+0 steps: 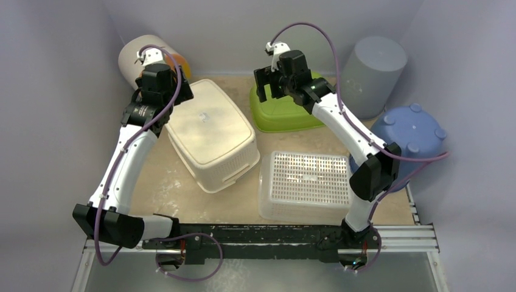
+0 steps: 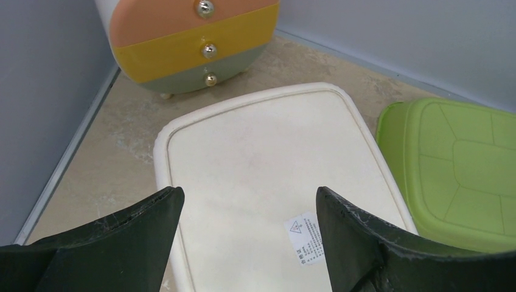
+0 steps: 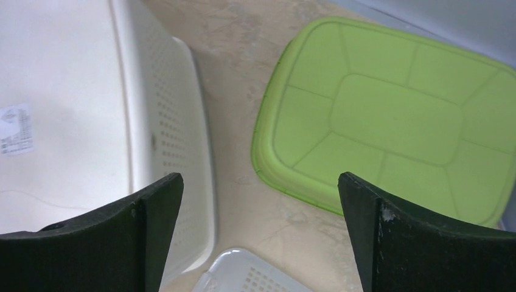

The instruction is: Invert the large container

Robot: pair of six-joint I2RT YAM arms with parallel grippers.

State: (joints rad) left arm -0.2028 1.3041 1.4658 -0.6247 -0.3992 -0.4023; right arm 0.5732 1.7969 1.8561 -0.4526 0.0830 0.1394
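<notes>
The large cream perforated container (image 1: 210, 131) stands bottom-up on the table, left of centre, its flat base with a small white label facing up (image 2: 268, 176); its perforated side shows in the right wrist view (image 3: 164, 121). My left gripper (image 1: 159, 82) hovers open and empty above the container's far left end (image 2: 249, 194). My right gripper (image 1: 286, 76) is open and empty, raised above the gap between the cream container and the green tub (image 3: 260, 179).
A green tub (image 1: 286, 109) lies upside down at the back centre (image 3: 389, 115). A clear perforated basket (image 1: 307, 182) lies in front, a blue tub (image 1: 411, 137) at right, a grey bin (image 1: 372, 70) behind, a striped drawer unit (image 2: 188, 42) in the back left corner.
</notes>
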